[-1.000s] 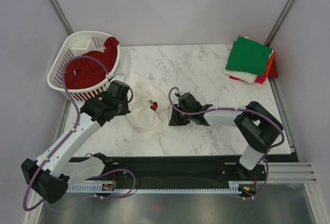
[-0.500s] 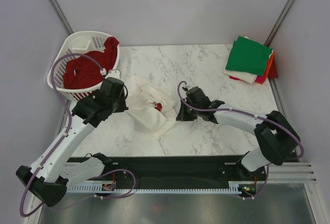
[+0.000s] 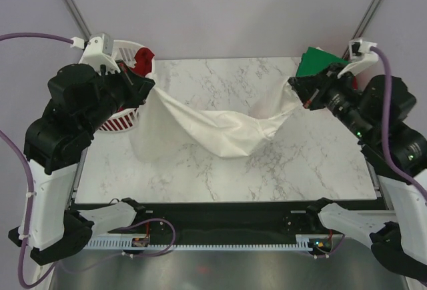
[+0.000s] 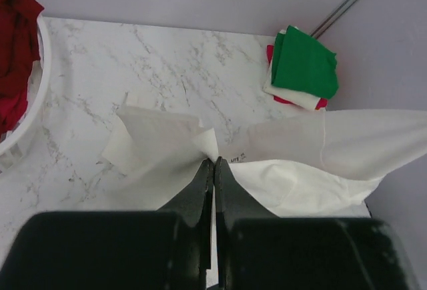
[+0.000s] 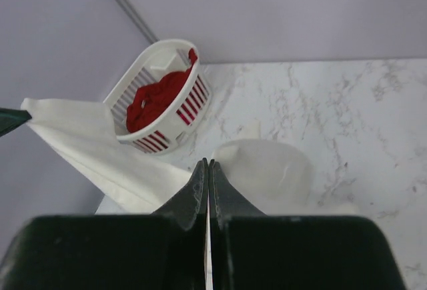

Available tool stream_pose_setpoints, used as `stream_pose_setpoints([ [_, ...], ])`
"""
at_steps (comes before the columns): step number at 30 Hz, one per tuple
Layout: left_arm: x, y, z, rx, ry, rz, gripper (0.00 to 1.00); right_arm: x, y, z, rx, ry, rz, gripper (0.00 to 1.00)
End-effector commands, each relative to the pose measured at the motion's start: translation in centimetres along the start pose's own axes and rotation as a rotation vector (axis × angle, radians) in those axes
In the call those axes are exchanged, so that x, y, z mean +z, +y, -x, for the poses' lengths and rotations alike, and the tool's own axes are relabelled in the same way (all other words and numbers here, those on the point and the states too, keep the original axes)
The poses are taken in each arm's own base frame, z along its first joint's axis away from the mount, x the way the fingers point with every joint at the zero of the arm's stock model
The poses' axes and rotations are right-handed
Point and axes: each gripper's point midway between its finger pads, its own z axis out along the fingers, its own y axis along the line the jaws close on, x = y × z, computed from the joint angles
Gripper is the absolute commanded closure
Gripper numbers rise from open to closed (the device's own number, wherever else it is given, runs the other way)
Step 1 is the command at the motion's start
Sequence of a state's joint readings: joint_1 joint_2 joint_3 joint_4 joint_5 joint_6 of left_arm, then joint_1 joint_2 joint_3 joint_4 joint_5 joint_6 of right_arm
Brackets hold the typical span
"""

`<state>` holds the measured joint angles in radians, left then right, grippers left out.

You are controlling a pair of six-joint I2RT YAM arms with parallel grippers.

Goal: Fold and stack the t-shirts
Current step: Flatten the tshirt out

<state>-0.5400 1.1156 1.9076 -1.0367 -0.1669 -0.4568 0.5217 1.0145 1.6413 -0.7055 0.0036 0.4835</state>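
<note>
Left arm (image 3: 50,137) and right arm (image 3: 393,137) reared high and spread wide. Left tool (image 3: 148,85) and right tool (image 3: 298,88) point inward, jaws closed, each pinching the shirt (image 3: 220,130).

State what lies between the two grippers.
A white t-shirt, pinched at either end by the left gripper and the right gripper, sagging over the marble table. Seen in the top view.

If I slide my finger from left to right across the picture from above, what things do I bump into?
white basket → white t-shirt, held up and stretched out → green t-shirt, folded in the far right corner
</note>
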Motion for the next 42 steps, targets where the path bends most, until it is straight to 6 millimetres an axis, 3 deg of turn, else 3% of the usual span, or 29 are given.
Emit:
stream_pose_setpoints([
  [1, -0.8, -1.2, 1.6, 0.009, -0.024, -0.049, 0.98, -2.5, -3.6, 0.5, -0.074, 0.034, -0.22, 1.0],
  [2, -1.1, -1.1, 2.3, 0.006, -0.048, -0.038, 0.98, -3.4, -3.5, 2.3, -0.078, -0.014, -0.239, 1.0],
  [5, -1.5, -0.8, 2.8, 0.0, -0.072, -0.023, 0.98, -5.1, -4.9, 4.5, -0.098, -0.079, -0.35, 1.0],
  [9, -1.2, -0.4, 2.5, 0.01, -0.066, -0.004, 0.98, -6.5, -6.9, 6.1, -0.119, -0.133, -0.489, 1.0],
  [12, -2.7, 0.8, 3.3, 0.005, -0.123, 0.045, 0.98, -9.1, -8.1, 8.7, -0.108, -0.245, -0.596, 1.0],
  [16, -6.7, 0.4, 5.9, 0.036, -0.266, -0.026, 0.98, -14.1, -8.3, 12.7, -0.082, -0.417, -0.666, 1.0],
  [20, -11.7, -2.8, 7.9, 0.09, -0.374, -0.241, 0.98, -20.0, -6.5, 16.5, -0.045, -0.6, -0.578, 1.0],
  [23, -15.5, -4.0, 9.3, 0.124, -0.473, -0.345, 0.98, -22.3, -4.3, 18.1, -0.078, -0.671, -0.449, 1.0],
  [24, -16.5, -4.7, 9.4, 0.137, -0.487, -0.391, 0.98, -22.4, -2.5, 18.6, -0.113, -0.687, -0.347, 1.0],
  [26, -18.8, -5.7, 10.2, 0.157, -0.537, -0.46, 0.98, -22.7, -1.2, 19.3, -0.144, -0.702, -0.287, 1.0],
  [28, -19.5, -6.2, 10.8, 0.16, -0.56, -0.482, 0.98, -23.0, -0.4, 19.9, -0.157, -0.717, -0.254, 1.0],
  [29, -19.4, -6.3, 10.9, 0.161, -0.559, -0.482, 0.98, -22.0, -0.3, 20.2, -0.167, -0.708, -0.26, 1.0],
  [31, -17.9, -6.4, 11.1, 0.159, -0.537, -0.463, 0.98, -21.9, -0.4, 21.1, -0.166, -0.735, -0.288, 1.0],
  [33, -16.3, -6.6, 11.2, 0.158, -0.516, -0.451, 0.98, -20.1, -0.8, 22.3, -0.197, -0.745, -0.35, 1.0],
  [34, -14.2, -6.8, 11.2, 0.161, -0.482, -0.432, 0.98, -20.4, -1.6, 23.1, -0.188, -0.769, -0.414, 1.0],
  [35, -12.8, -6.1, 11.6, 0.148, -0.482, -0.372, 0.98, -17.9, -1.6, 23.5, -0.211, -0.744, -0.432, 1.0],
  [36, -9.8, -5.8, 11.5, 0.144, -0.441, -0.318, 0.98, -16.9, -1.8, 23.7, -0.229, -0.734, -0.466, 1.0],
  [38, -6.5, -4.2, 11.6, 0.136, -0.422, -0.196, 0.98, -13.4, -2.7, 23.7, -0.272, -0.7, -0.58, 1.0],
  [39, -4.7, -3.9, 11.3, 0.139, -0.397, -0.16, 0.98, -11.7, -2.5, 23.3, -0.288, -0.68, -0.596, 1.0],
  [40, -1.6, -3.0, 10.9, 0.144, -0.36, -0.088, 0.98, -8.0, -2.5, 22.3, -0.334, -0.63, -0.631, 1.0],
  [42, 2.1, -2.1, 10.1, 0.157, -0.311, -0.015, 0.98, -5.1, -2.6, 22.1, -0.38, -0.609, -0.681, 1.0],
])
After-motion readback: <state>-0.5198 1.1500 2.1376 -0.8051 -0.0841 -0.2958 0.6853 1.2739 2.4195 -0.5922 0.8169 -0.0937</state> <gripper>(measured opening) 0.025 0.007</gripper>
